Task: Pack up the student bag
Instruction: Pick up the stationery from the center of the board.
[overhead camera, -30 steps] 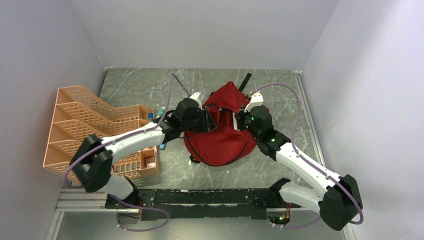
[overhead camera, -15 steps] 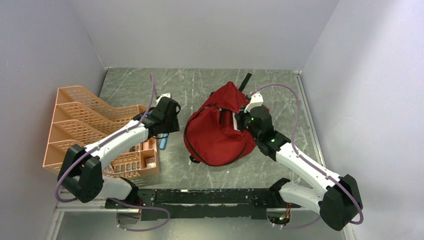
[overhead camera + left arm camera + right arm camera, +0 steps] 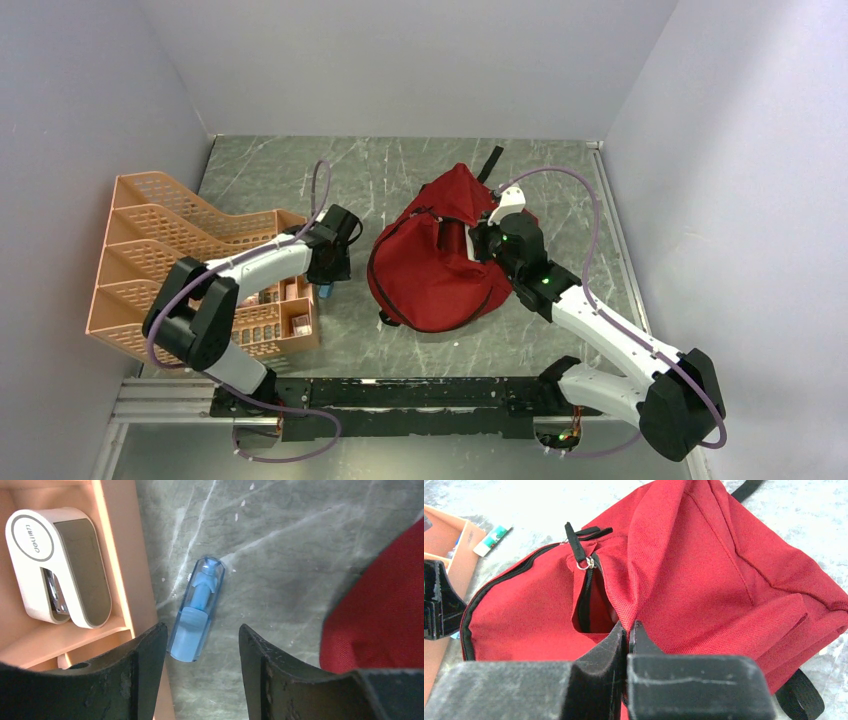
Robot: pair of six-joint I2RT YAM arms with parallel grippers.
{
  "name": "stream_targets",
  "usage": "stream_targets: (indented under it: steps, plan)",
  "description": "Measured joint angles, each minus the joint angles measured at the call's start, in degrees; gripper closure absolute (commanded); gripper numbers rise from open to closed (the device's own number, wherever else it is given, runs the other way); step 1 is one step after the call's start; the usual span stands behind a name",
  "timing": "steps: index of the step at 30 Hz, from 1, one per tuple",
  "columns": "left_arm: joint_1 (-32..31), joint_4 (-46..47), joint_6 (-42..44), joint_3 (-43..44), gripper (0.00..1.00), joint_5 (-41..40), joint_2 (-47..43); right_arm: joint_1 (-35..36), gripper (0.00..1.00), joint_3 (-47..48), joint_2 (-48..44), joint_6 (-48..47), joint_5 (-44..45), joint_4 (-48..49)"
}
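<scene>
Pinching fabric beside the zipper [image 3: 585, 587], the right gripper [image 3: 629, 630] was clenched on the student bag [image 3: 714, 565] at the middle of the counter [image 3: 400, 180], apparently to hold its mouth open. The left gripper [image 3: 200, 632] hung released, jaws straddling a blue capped tube [image 3: 197, 605] lying just right of the orange organiser [image 3: 120, 555], likely for pickup.

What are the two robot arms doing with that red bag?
They're packing the student bag. The right gripper is shut on a fold of the red fabric beside the zipper, so the opening gapes. The left gripper is open above a small blue plastic tube that lies on the table next to the orange organiser. It has not grasped anything yet.
</scene>
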Motion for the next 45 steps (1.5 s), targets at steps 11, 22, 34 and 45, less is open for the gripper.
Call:
stream_targets:
  steps: [11,22,34,45]
  plan:
    - [0.6,0.7,0.9,0.6,0.39,-2.1,3.0,0.0,1.0,0.0,0.2,-0.2,-0.4,0.0]
    - [1.6,2.2,0.8,0.5,0.44,0.5,4.6,0.0,1.0,-0.2,0.2,-0.3,-0.6,0.2]
    - [1.9,4.6,-0.1,-0.8,0.7,4.4,4.0,0.0,1.0,-0.3,0.3,-0.2,-1.0,0.5]
    - [1.9,4.4,-0.1,-0.8,0.94,5.7,2.8,0.0,1.0,-0.4,0.3,-0.2,-1.3,0.9]
